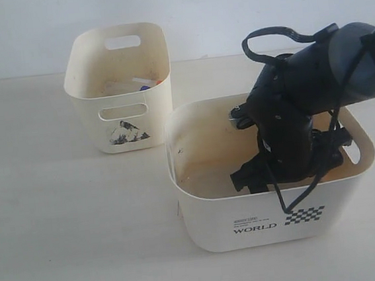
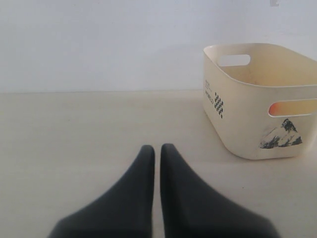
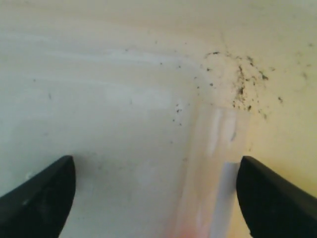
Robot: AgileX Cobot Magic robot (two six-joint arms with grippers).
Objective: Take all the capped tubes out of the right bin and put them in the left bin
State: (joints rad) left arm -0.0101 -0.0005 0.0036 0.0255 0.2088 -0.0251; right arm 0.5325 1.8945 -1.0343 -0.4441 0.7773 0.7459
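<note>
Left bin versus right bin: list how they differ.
The left bin is narrower; the right bin is wider. Facing the exterior view, the left bin shows a dark mountain picture, the right bin WORLD and a checker mark. The open right end effector is inside the right bin; the left bin holds capped tubes. Both are cream with oval handle slots.

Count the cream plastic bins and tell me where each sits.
2. The narrower cream plastic bin with a dark picture stands back left; the wider cream "WORLD" bin stands front right.
</note>
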